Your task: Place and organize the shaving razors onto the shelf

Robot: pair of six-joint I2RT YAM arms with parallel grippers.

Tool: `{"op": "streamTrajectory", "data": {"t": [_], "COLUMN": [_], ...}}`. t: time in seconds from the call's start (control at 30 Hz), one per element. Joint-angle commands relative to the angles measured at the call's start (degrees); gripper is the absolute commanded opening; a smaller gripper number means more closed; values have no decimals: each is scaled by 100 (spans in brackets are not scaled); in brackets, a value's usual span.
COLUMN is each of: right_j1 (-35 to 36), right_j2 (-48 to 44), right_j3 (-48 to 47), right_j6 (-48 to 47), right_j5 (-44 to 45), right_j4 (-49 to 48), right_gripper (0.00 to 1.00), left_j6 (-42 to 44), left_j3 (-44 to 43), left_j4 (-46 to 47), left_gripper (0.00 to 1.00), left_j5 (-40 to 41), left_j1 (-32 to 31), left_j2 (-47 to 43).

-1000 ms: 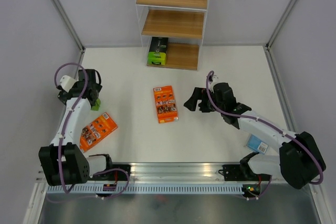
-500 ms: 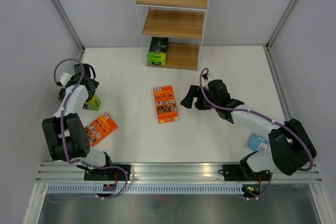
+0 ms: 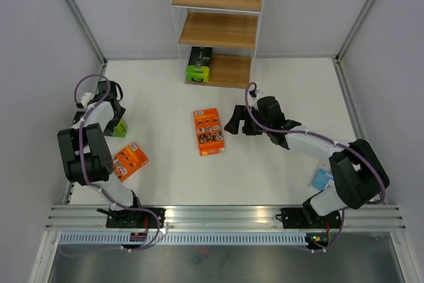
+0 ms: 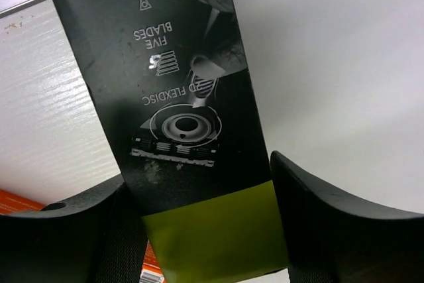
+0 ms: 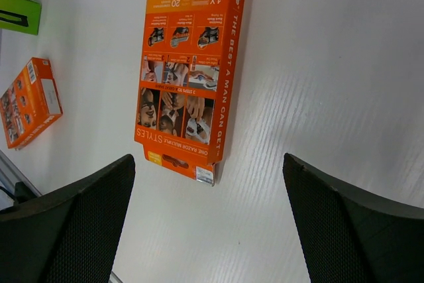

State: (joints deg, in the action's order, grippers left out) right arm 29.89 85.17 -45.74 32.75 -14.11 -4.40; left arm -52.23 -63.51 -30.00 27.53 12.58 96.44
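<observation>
From overhead we saw the left gripper (image 3: 112, 118) close to the left edge of the table (image 3: 165, 91), with the held green pack (image 3: 120, 128) at its tip. That view did not show how the jaws stood. The left wrist camera did: the fingers (image 4: 331, 230) lay against both long sides of the pack, its black printed face toward the lens, so it looked clamped.

The right gripper (image 3: 236, 122) hung just right of the middle orange pack (image 3: 209, 131), apart from it. Its wrist view showed the jaws spread wide and holding nothing, and the pack lay flat on the table beyond them, barcode end farthest away. That view also caught a green corner (image 5: 16, 11) at its upper left, and we could not tell which green pack it belonged to.

The left orange pack (image 3: 128, 160) lay near the left arm, tilted. The light blue pack (image 3: 321, 179) lay by the right arm's base, partly hidden by the arm. The shelved green pack (image 3: 198, 64) stood at the left end of the lowest board of the shelf (image 3: 218, 28).

White table showed between the middle pack and the shelf front. Walls closed in both sides.
</observation>
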Motion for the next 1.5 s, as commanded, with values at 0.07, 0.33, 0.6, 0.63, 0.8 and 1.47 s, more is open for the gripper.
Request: {"op": "streamTrajectory", "data": {"t": [0.07,0.33,0.6,0.63,0.8,1.47], "right_j1": [26,324,1465,1554,1994,510], "right_j2": [185,62,-491,-666,-1037,-3357], "right_j3": [-278,-348,-349,-305,-147,354], "right_j6": [-453,-1392,-2219,-2316,-2624,477], "right_j5": [-4,-795,144,363,786,3476], "right_j4": [-384,-1581,-1695,-1687,-1485,2471], "right_gripper": [98,98,98,98,98,98], "left_j6": [125,-42,-1051,-1114,-1535,3625], "left_j3": [-154,207,409,400,348,-1683], "left_j4": [319,275,117,117,143,2275], "left_gripper": [66,62,58,57,57,55], "left_j5": [34,-46,-255,-352,-511,1280], "left_j1": [-1,-746,-2557,-2646,-3401,-5881], "left_j2": [-37,-1144,-2173,-2182,-2209,23]}}
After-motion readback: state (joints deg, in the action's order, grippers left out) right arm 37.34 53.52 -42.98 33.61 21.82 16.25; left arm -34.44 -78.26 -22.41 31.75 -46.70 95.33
